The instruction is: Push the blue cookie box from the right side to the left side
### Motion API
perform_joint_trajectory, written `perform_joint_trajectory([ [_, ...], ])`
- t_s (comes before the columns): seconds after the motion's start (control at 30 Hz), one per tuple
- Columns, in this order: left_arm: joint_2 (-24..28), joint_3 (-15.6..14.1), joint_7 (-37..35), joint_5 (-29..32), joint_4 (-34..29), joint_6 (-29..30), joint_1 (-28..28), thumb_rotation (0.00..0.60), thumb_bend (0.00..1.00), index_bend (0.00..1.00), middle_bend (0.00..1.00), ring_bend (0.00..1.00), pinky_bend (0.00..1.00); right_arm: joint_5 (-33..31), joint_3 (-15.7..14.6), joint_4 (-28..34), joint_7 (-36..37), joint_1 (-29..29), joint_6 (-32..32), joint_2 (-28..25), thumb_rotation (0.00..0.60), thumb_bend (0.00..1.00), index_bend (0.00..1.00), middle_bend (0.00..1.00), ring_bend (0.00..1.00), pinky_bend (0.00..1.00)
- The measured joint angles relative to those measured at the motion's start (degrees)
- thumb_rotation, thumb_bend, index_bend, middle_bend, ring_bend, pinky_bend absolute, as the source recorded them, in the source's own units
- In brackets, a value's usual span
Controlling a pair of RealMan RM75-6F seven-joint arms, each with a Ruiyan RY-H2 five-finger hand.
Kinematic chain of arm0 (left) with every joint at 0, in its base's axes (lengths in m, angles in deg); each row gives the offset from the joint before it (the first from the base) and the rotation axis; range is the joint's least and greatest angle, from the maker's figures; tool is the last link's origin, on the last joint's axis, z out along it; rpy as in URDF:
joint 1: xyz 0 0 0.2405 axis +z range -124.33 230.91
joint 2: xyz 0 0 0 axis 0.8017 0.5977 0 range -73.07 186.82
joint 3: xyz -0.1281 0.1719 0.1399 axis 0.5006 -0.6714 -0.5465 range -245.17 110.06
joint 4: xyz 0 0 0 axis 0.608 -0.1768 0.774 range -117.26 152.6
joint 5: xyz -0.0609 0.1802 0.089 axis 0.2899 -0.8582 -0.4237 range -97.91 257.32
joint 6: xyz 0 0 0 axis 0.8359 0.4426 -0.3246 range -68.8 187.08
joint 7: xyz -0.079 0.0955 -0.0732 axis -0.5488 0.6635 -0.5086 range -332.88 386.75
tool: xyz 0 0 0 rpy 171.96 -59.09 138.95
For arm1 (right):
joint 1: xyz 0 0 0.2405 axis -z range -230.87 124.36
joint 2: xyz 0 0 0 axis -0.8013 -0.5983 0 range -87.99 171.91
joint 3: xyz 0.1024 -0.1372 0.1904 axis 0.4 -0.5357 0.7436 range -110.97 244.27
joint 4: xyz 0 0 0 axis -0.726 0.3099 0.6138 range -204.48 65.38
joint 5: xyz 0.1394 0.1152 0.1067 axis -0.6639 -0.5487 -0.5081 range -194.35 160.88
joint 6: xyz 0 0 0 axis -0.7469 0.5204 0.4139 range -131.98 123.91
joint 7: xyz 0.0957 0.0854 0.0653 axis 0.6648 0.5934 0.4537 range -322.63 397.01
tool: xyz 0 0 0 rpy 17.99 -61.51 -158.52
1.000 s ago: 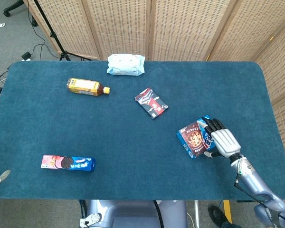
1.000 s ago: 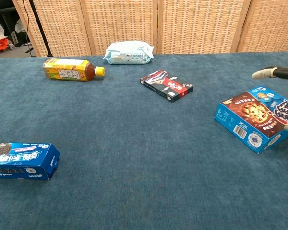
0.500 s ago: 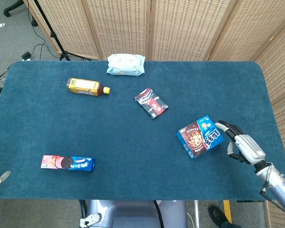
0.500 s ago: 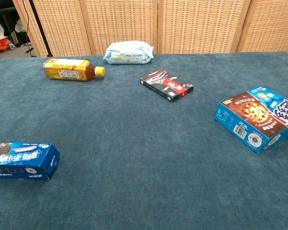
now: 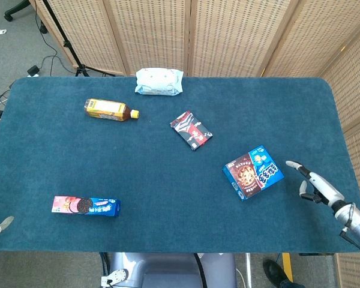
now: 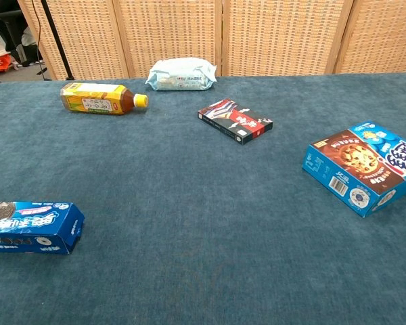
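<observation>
The blue cookie box [image 5: 253, 172] with a chocolate-chip cookie picture lies flat on the right part of the blue table; the chest view shows this box [image 6: 362, 167] at its right edge. My right hand [image 5: 315, 187] hovers to the right of it near the table's right edge. It is apart from the box, fingers spread and holding nothing, and the chest view does not show it. Only a pale tip of my left hand [image 5: 1, 223] shows at the left edge of the head view, too little to tell its state.
A blue sandwich-cookie box [image 5: 86, 206] lies front left. A tea bottle [image 5: 110, 110] lies back left and a white wipes pack [image 5: 159, 81] at the back edge. A dark red-and-black pack [image 5: 191, 130] sits in the middle. Wicker screens stand behind the table [image 5: 168, 180].
My right hand has lifted off the cookie box's right end and drawn back to the right, out of the chest view. The box has not moved.
</observation>
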Motion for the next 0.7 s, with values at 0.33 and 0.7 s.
perform_joint_trajectory([
  [0.33, 0.3, 0.0, -0.6, 0.2, 0.0, -0.2, 0.0, 0.600, 0.00, 0.00, 0.00, 0.00, 0.00, -2.2, 0.5, 1.9, -0.9, -2.9, 4.5, 3.0, 0.600, 1.00, 0.00, 0.00, 0.00, 0.00],
  [0.7, 0.4, -0.1, -1.2, 0.2, 0.1, -0.3, -0.1, 0.600, 0.00, 0.00, 0.00, 0.00, 0.00, -5.4, 2.8, 15.8, -9.4, -4.1, 4.7, 0.7, 0.600, 1.00, 0.00, 0.00, 0.00, 0.00],
])
